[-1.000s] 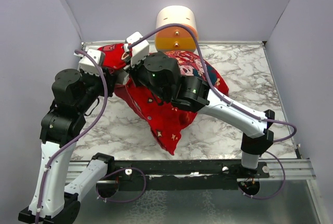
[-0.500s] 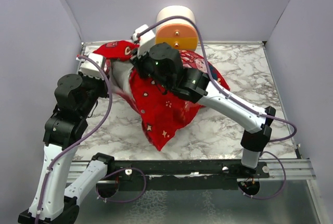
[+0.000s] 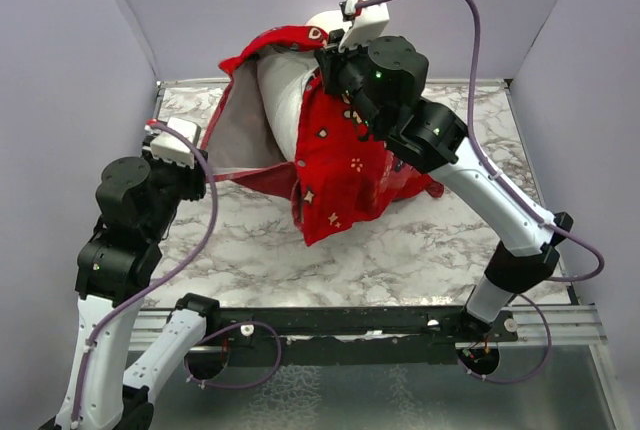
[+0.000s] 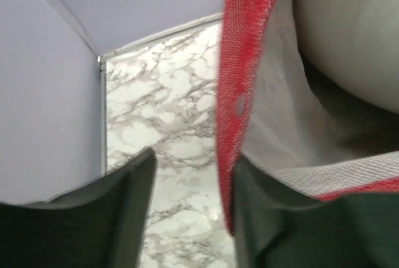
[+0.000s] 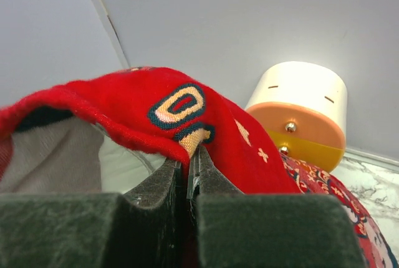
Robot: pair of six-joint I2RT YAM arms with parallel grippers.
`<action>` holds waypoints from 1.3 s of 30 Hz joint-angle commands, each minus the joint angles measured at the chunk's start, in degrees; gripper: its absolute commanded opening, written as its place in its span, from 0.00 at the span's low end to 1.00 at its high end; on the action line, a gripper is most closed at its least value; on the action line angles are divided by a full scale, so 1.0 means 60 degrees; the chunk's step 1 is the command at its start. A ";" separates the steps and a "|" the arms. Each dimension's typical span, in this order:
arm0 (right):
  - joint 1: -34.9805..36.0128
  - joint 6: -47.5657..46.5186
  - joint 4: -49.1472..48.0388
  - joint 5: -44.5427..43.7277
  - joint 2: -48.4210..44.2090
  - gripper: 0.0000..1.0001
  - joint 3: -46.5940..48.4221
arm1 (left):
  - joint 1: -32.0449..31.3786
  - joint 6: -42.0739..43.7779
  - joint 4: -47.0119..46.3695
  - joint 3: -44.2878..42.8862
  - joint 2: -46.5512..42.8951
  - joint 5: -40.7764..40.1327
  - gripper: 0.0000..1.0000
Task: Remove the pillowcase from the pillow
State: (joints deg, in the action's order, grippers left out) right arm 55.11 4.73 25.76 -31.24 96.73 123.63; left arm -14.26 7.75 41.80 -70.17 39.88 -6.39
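Marble table (image 3: 420, 250) between grey walls (image 3: 60, 60); a cream-and-orange cylinder (image 5: 302, 115) stands at the back, behind the pillowcase (image 3: 345, 165). The right gripper (image 5: 189, 156) is clamped on its upper hem — the white pillow (image 3: 282, 85) sits inside the gaping mouth. The left gripper (image 4: 194, 161) is spread apart, hem touching one finger

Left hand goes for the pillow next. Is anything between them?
Only the pillowcase itself: its red hem hangs just in front of the open left hand. Beyond the hem, the pillow lies bare inside the mouth, whose top edge the right hand pinches up. Nothing else visible is in the way.
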 commanded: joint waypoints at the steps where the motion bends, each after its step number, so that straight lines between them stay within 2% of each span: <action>1: -0.0442 0.0383 0.0084 0.0009 0.0273 0.01 0.0801 | 0.0077 0.1125 0.0036 -0.1415 0.0049 0.1435 0.69; 2: -0.0466 0.0513 0.0206 0.0275 0.0362 0.01 0.0943 | 0.0077 0.1274 0.0024 -0.1756 0.0108 0.1817 0.74; 4: -0.0472 0.0817 0.0520 0.0880 0.0635 0.01 0.1373 | 0.0077 0.1629 -0.0002 -0.2216 0.0140 0.2792 0.78; 10: -0.0479 0.1718 0.1161 0.2264 0.1392 0.01 0.1919 | 0.0383 0.1825 0.0885 -0.3164 0.0648 0.6415 0.80; 17: -0.0482 0.2114 0.1331 0.2883 0.1682 0.01 0.2015 | 0.2246 0.2882 0.1886 -0.2764 0.1243 1.0090 0.84; 26: -0.0483 0.2257 0.1349 0.2987 0.1678 0.01 0.2050 | 0.2392 0.4123 0.2172 -0.1341 0.1375 1.0482 0.86; 32: -0.0484 0.2332 0.1333 0.3027 0.1738 0.01 0.2125 | 0.2379 0.3228 0.0706 -0.0207 0.1162 1.0706 0.87; 36: -0.0655 0.2391 0.1346 0.3074 0.1760 0.01 0.2095 | 0.2201 0.2986 0.0309 -0.0173 0.1469 1.0690 0.86; 39: -0.0835 0.2564 0.1408 0.3320 0.1802 0.01 0.2052 | 0.1553 0.2918 0.0203 -0.0334 0.1757 1.0468 0.83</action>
State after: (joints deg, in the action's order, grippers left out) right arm 52.80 18.96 34.50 -11.40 107.26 133.99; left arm -1.21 26.68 47.00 -71.22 48.82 55.02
